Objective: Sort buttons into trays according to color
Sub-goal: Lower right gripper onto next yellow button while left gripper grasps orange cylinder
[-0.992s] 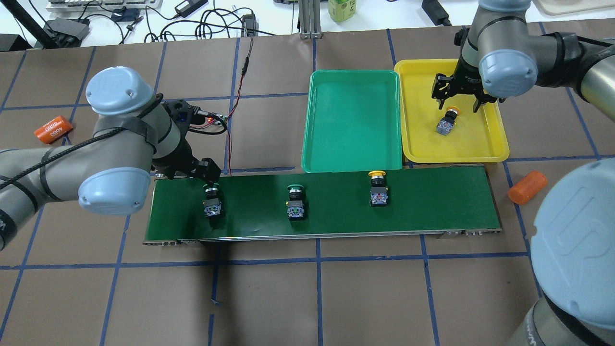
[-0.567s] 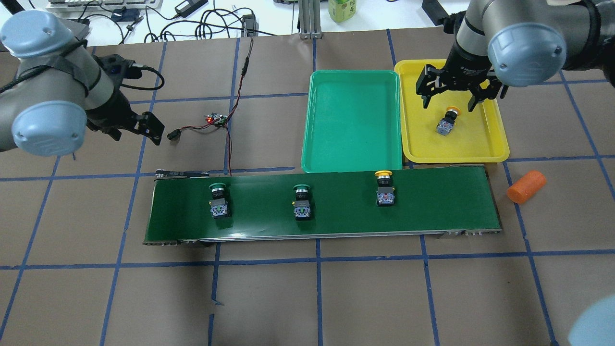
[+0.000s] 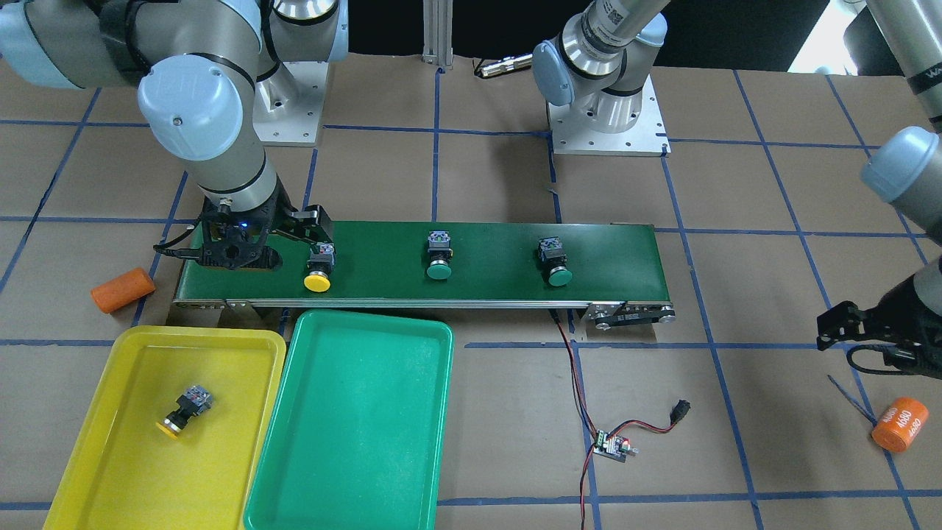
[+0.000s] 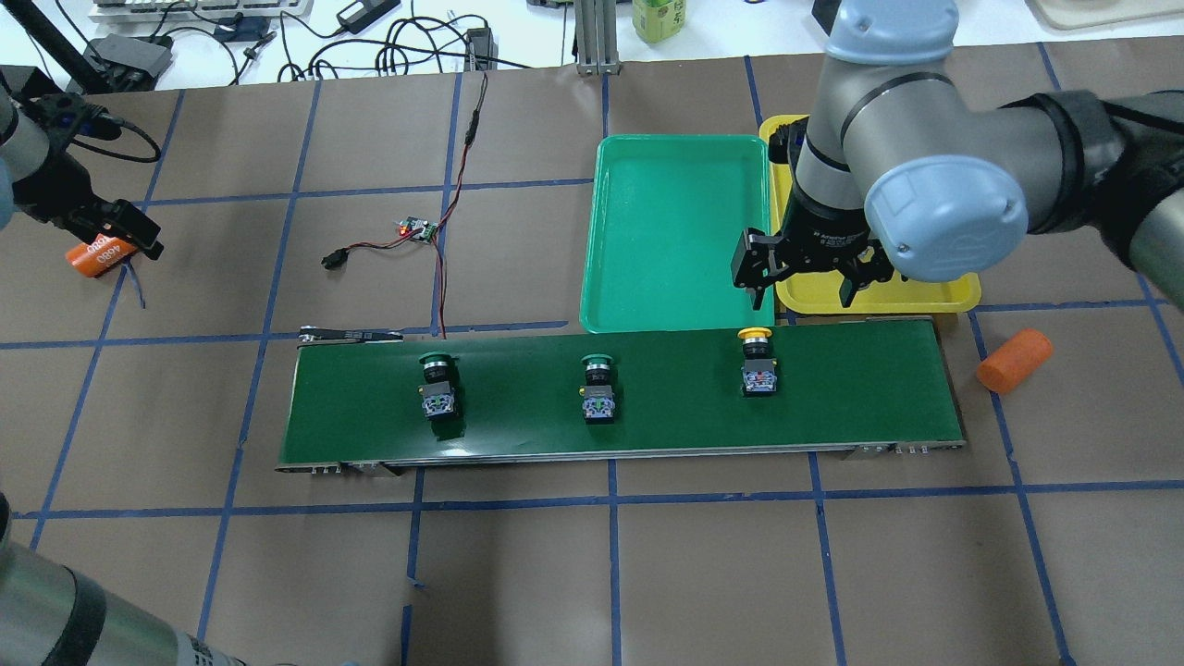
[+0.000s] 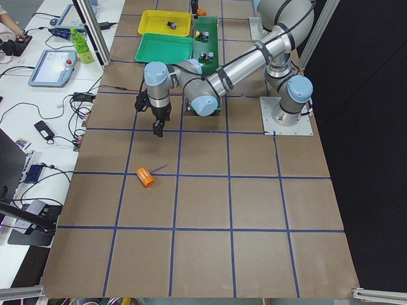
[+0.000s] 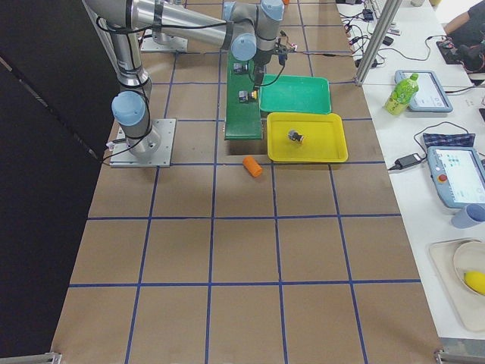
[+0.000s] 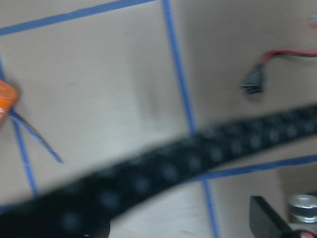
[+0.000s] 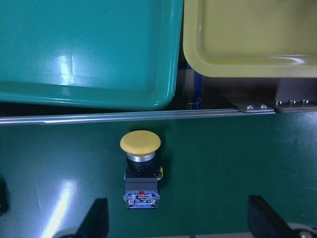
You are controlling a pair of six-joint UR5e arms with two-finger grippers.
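A yellow button (image 4: pixel 758 363) and two green buttons (image 4: pixel 438 387) (image 4: pixel 597 390) lie on the dark green belt. My right gripper (image 4: pixel 803 282) is open and empty, above the belt's far edge just behind the yellow button. In the right wrist view that button (image 8: pixel 141 168) lies between and ahead of the spread fingers (image 8: pixel 96 220). A second yellow button (image 3: pixel 188 407) lies in the yellow tray (image 3: pixel 96 449). The green tray (image 4: pixel 680 231) holds nothing. My left gripper (image 4: pixel 106 231) is open and empty at the far left.
An orange cylinder marked 4680 (image 4: pixel 100 252) lies by the left gripper. Another orange cylinder (image 4: pixel 1015 361) lies right of the belt (image 4: pixel 869 388). A small circuit board (image 4: pixel 416 228) with red-black wires lies behind the belt's left end.
My right gripper came from above the yellow tray toward the belt, behind the yellow button. My left arm swung away from the belt to the far left. The three buttons on the belt drifted right.
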